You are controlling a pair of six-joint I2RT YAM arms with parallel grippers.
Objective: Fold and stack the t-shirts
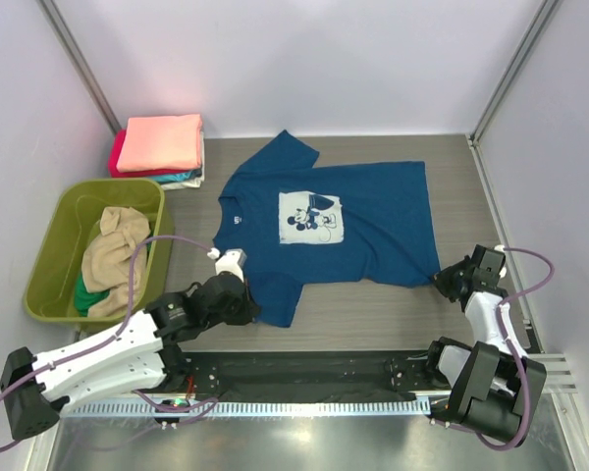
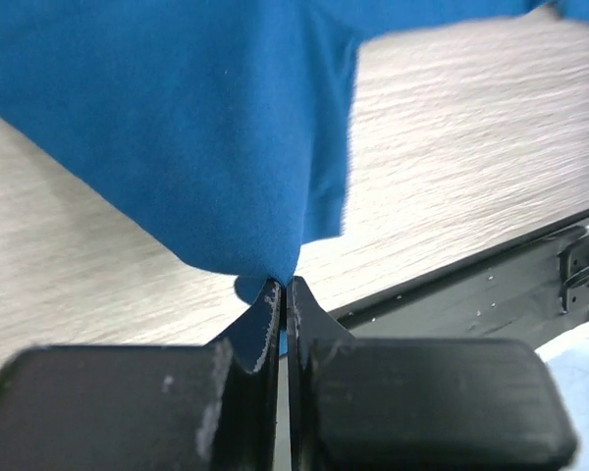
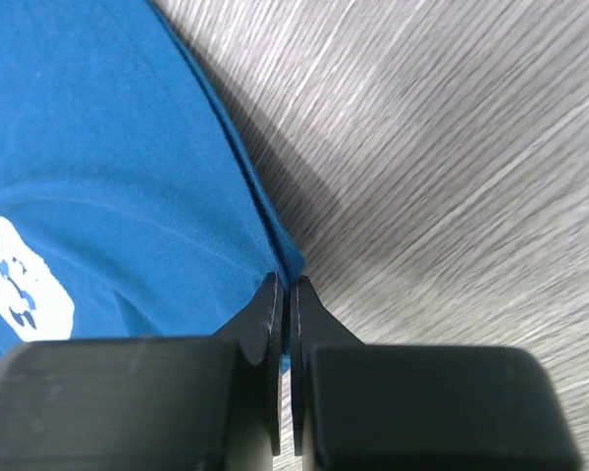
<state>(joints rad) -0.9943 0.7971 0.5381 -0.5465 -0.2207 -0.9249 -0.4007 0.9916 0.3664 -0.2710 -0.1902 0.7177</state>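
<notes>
The blue t-shirt lies spread flat mid-tabletop, print up. The left fingers are clamped on its near sleeve and the right fingers on its near right hem corner, probably to carry that edge over into a fold.

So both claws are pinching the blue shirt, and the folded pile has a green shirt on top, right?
No: the folded pile has a pink shirt on top, not green, as the top view shows. The left gripper and right gripper are both pinching the blue shirt.
</notes>
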